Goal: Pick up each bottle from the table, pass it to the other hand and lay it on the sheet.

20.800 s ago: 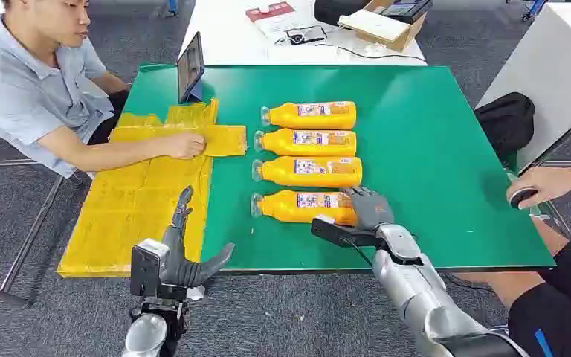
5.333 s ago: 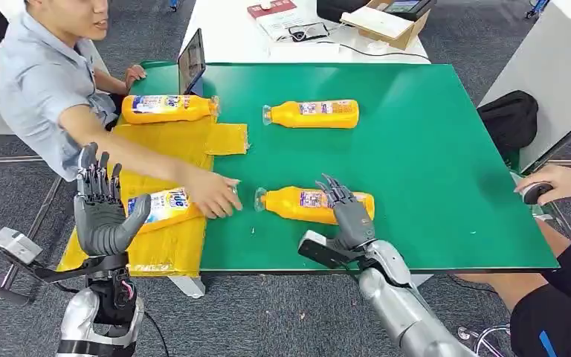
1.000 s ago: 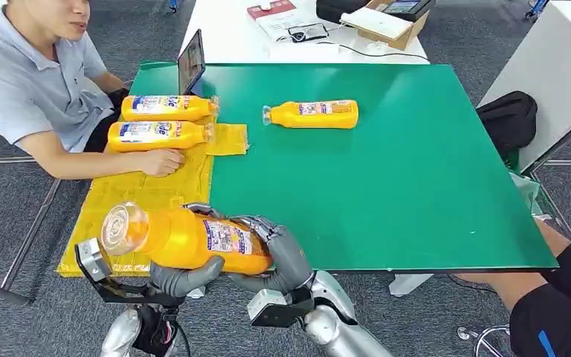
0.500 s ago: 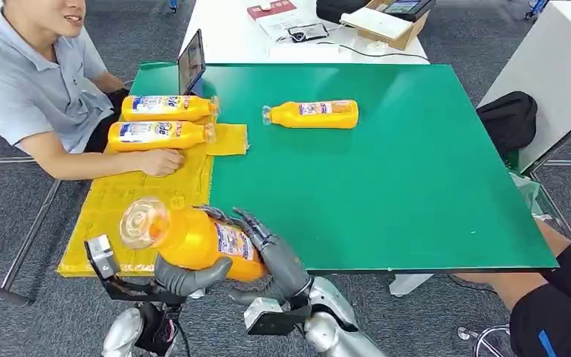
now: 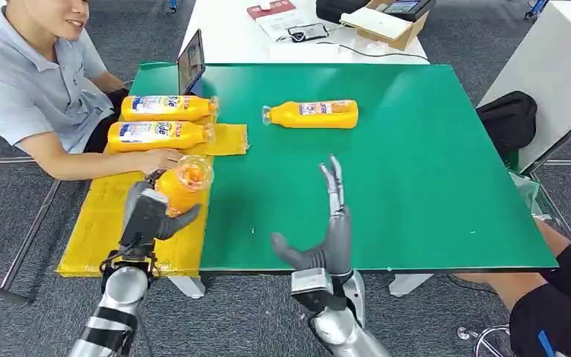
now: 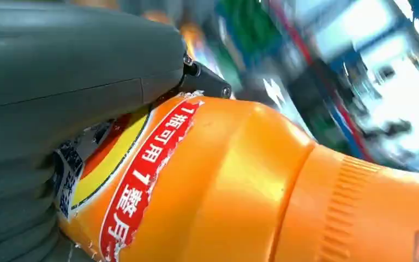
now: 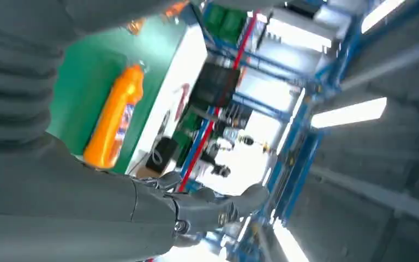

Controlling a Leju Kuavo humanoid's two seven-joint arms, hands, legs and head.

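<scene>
Left hand (image 5: 147,217) grips a bottle (image 5: 182,181) over the sheet (image 5: 108,223).
Right hand (image 5: 328,230) stands empty, fingers spread, above the desk's (image 5: 431,186) near edge; farther off, two bottles (image 5: 162,120) lie on the sheet, one (image 5: 312,114) on the desk.

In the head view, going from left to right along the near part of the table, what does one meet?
yellow sheet → left hand holding an orange bottle → bare green table with the open right hand raised over its near edge.
</scene>
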